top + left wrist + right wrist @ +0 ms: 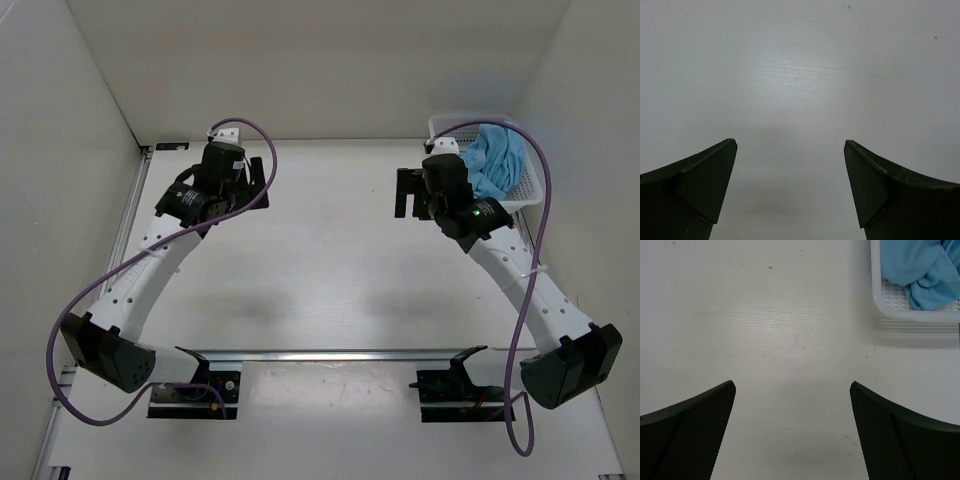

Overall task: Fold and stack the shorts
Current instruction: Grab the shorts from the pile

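Shorts (497, 160) lie crumpled, sky-blue, in basket (900, 305); left claw (790, 142) and right claw (792, 384) spread.

Lt sky-blue shorts (497, 160), wht mesh basket (910, 315), wht table (330, 270), blk fingers (695, 195), wht arms (150, 265)

**Operator:** Condition of the right gripper (792, 386)?

**Technician:** Jaws spread wide. The two dark fingers (695, 435) occupy the lower left and lower right corners. Only the white table (765, 325) shows between them.

**Operator:** Other items in frame?

**Technician:** A white mesh basket (890, 311) sits on the table at the upper right, with one rounded corner visible, well apart from both fingers. The light blue shorts (915, 262) lie bunched inside the basket, partly cut off by the frame edge.
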`<state>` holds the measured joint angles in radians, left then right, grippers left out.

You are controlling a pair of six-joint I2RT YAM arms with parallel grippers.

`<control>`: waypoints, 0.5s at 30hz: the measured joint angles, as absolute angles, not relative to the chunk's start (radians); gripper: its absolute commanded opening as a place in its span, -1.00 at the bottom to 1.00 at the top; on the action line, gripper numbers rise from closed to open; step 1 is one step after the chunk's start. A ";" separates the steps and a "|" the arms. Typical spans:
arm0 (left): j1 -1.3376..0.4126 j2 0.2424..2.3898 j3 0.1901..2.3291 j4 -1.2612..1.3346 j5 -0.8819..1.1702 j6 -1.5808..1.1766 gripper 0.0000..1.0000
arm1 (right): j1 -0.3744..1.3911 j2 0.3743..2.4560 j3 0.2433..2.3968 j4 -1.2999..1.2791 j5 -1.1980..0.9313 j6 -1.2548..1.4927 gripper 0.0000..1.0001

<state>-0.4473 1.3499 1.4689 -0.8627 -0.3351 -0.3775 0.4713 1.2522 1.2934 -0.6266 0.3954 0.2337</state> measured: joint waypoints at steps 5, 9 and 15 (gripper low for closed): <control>-0.447 1.342 1.467 -0.857 -0.328 -0.380 1.00 | 0.471 1.257 1.294 -0.622 0.397 0.236 1.00; -0.450 1.335 1.465 -0.852 -0.332 -0.393 1.00 | 0.442 1.303 1.322 -0.615 0.399 0.229 1.00; -0.461 1.359 1.454 -0.850 -0.334 -0.412 1.00 | 0.215 1.499 1.491 -0.587 0.352 0.272 1.00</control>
<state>-0.4614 1.3590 1.4536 -0.8505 -0.3344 -0.4122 0.2153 1.4990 1.4910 -0.5873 0.3519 0.2718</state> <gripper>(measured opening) 1.000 0.998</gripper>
